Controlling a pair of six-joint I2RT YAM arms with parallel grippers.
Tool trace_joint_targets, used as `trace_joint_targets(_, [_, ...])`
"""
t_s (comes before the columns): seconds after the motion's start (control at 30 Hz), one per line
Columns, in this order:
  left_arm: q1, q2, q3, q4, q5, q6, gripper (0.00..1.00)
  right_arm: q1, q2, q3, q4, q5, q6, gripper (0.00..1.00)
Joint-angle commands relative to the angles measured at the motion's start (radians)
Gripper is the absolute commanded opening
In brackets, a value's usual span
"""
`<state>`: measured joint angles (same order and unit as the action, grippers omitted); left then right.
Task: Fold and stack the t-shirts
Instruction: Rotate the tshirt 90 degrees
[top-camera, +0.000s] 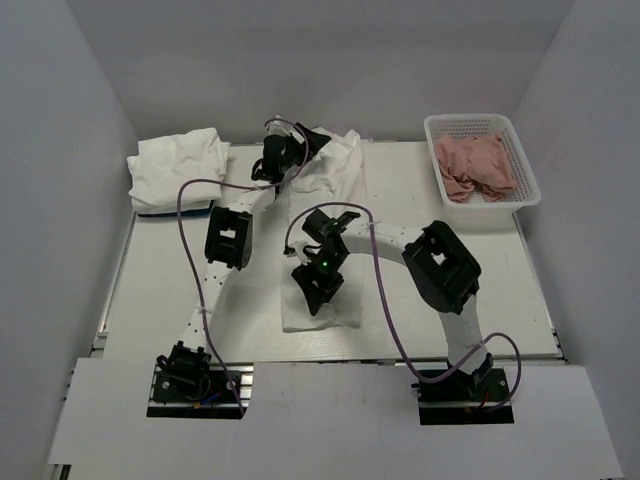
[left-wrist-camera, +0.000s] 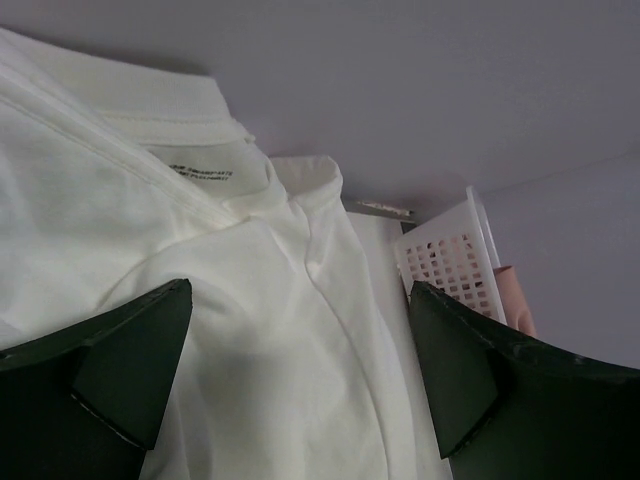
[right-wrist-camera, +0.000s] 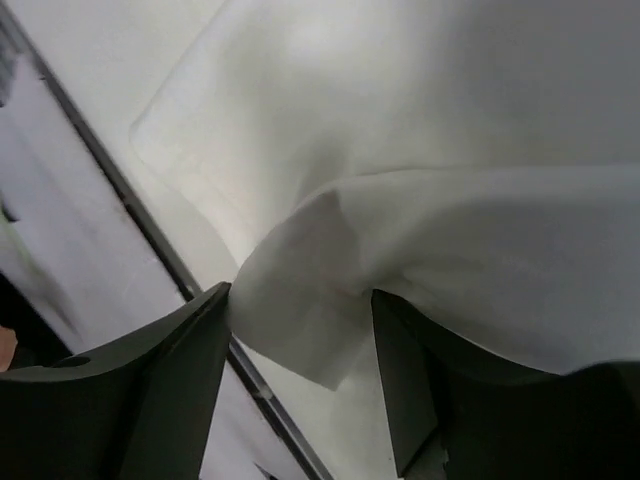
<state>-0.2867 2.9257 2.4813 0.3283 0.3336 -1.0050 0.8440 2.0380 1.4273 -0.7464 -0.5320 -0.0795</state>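
The t-shirt hem may be dropped if too thin a fold is caught between the half-narrowed right fingers, whose hold cannot be told, while the left fingers are held wide.

Table: one t-shirt runs down the middle, from far edge toward near edge. Folded stack sits at far-left corner. Basket at far-right, cloth inside it. Left gripper over the t-shirt's far end, right gripper at its near end.
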Motion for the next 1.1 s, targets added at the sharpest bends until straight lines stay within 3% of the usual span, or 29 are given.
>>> trace_joint_targets(0.0, [-0.017, 0.058, -0.015, -0.035, -0.074, -0.017, 1.00, 0.026, 0.034, 0.087, -0.059, -0.121, -0.091, 0.65])
trace_joint_targets(0.03, [-0.017, 0.058, -0.015, -0.022, -0.085, -0.017, 1.00, 0.024, 0.027, 0.072, -0.048, -0.114, -0.079, 0.66])
trace_joint_targets(0.13, [-0.017, 0.030, -0.006, -0.012, -0.094, -0.008, 1.00, 0.035, -0.053, 0.004, 0.013, -0.050, -0.039, 0.90])
trace_joint_targets(0.3, [-0.017, -0.074, -0.022, -0.012, -0.079, 0.051, 1.00, 0.021, -0.269, -0.105, 0.137, 0.007, 0.043, 0.90])
trace_joint_targets(0.43, [-0.008, -0.270, -0.128, 0.029, -0.016, 0.081, 1.00, 0.021, -0.424, -0.183, 0.258, 0.033, 0.136, 0.90])
trace_joint_targets(0.6, [-0.008, -0.425, -0.102, -0.056, 0.036, 0.146, 1.00, 0.015, -0.599, -0.352, 0.315, 0.222, 0.228, 0.90])
trace_joint_targets(0.7, [0.001, -0.546, -0.168, -0.124, 0.134, 0.212, 1.00, 0.001, -0.708, -0.444, 0.314, 0.351, 0.332, 0.90])
trace_joint_targets(0.8, [0.001, -0.762, -0.332, -0.308, 0.179, 0.321, 1.00, -0.006, -0.803, -0.533, 0.341, 0.460, 0.405, 0.90])
trace_joint_targets(0.9, [-0.020, -1.035, -0.646, -0.416, 0.139, 0.394, 1.00, -0.010, -0.865, -0.606, 0.378, 0.484, 0.412, 0.90])
trace_joint_targets(0.93, [-0.020, -1.101, -0.823, -0.432, 0.139, 0.416, 1.00, -0.008, -0.878, -0.643, 0.386, 0.483, 0.405, 0.90])
trace_joint_targets(1.07, [-0.029, -1.379, -1.195, -0.582, 0.093, 0.404, 1.00, -0.006, -0.842, -0.688, 0.407, 0.477, 0.339, 0.90])
